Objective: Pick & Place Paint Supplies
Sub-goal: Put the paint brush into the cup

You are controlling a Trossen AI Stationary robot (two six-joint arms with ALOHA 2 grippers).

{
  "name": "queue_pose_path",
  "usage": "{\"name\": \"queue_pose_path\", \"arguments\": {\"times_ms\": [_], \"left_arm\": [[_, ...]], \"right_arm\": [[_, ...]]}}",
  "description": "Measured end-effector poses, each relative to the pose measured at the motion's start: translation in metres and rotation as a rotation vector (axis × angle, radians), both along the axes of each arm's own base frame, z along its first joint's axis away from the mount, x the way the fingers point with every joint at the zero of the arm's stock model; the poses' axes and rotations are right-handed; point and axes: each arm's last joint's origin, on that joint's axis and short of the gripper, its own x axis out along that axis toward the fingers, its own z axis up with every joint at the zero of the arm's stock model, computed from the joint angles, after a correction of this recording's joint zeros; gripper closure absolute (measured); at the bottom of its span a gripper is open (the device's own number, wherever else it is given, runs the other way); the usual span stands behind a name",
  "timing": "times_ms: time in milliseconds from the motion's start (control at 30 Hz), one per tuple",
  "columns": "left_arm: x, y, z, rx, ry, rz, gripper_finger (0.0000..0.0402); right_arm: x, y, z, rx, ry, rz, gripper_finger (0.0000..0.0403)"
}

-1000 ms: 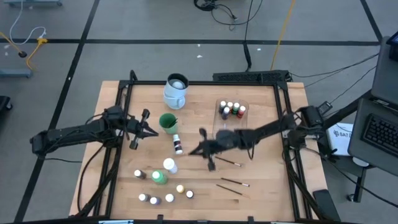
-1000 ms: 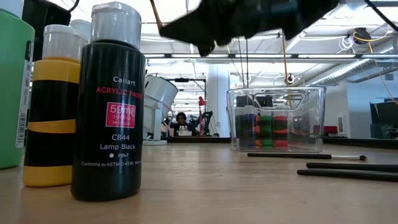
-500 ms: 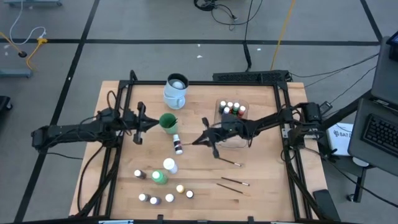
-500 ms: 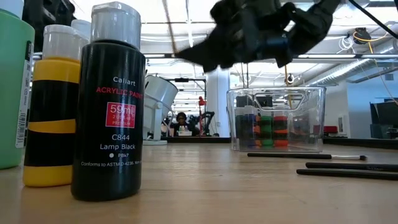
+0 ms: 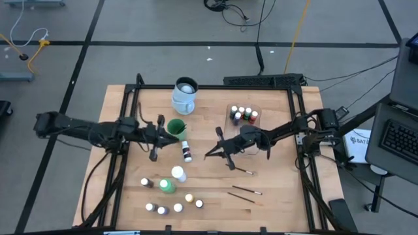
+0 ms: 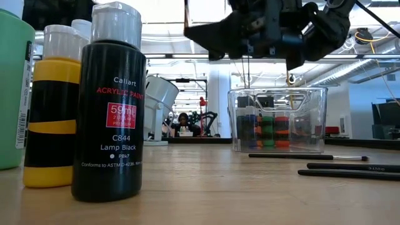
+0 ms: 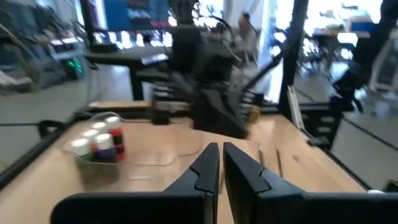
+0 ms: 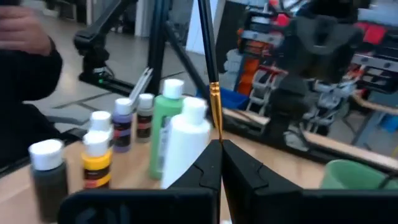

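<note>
The surface point(image 5: 274, 163) is pale wood with a dark metal frame round its edges. Near the right edge toward the back stands a clear rectangular plastic tub point(image 5: 242, 117) with rounded corners, holding several tiny white-capped bottles point(image 5: 241, 115) packed side by side. At the back edge is a white and pale blue mug point(image 5: 184, 95), and just in front of it a round green cup point(image 5: 176, 128).

The right claw point(image 5: 225, 152) hangs above the middle of the surface, fingers point(image 8: 214, 165) pressed together on a thin dark brush point(image 8: 208, 59) with a coppery ferrule; the handle stands upright between them.

The left claw point(image 5: 154, 132) hovers just left of the green cup, its fingers point(image 7: 208, 168) nearly together with only a narrow slit between them, holding nothing.

One small dark bottle point(image 5: 187, 151) lies in the middle. Toward the front edge stand a larger green bottle point(image 5: 167, 186), a white bottle point(image 5: 177, 173) and a scatter of tiny ones point(image 5: 177, 208), all cylindrical with white flip caps; nearest the low camera are a glossy black one labelled Lamp Black point(image 6: 108, 106) and a yellow one with black bands point(image 6: 55, 109). Three more brushes point(image 5: 245, 192) lie flat toward the front right corner.
</note>
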Motion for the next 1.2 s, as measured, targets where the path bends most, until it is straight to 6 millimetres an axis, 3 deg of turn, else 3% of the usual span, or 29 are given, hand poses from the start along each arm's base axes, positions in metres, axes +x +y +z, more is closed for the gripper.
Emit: {"name": "queue_pose_path", "arguments": {"times_ms": [200,467,667,833,1200], "left_arm": [[0.035,-0.013,0.021,0.189,0.040,-0.069,0.0344],[0.075,-0.029,0.031,0.240,0.094,-0.125,0.0206],[0.083,-0.034,0.032,0.278,0.099,-0.148,0.0137],[0.081,-0.040,0.037,0.282,0.052,-0.201,0.0118],[0.080,-0.051,0.051,0.250,-0.095,-0.231,0.0117]], "right_arm": [[0.000,-0.004,0.003,-0.045,-0.050,-0.024,0.0403],[0.003,-0.009,-0.007,-0.074,0.019,-0.172,0.0403],[0.003,-0.005,-0.008,-0.078,0.031,-0.204,0.0403],[0.003,-0.004,-0.008,-0.081,0.038,-0.206,0.0403],[0.003,-0.004,-0.009,-0.080,0.040,-0.211,0.0403]]}}
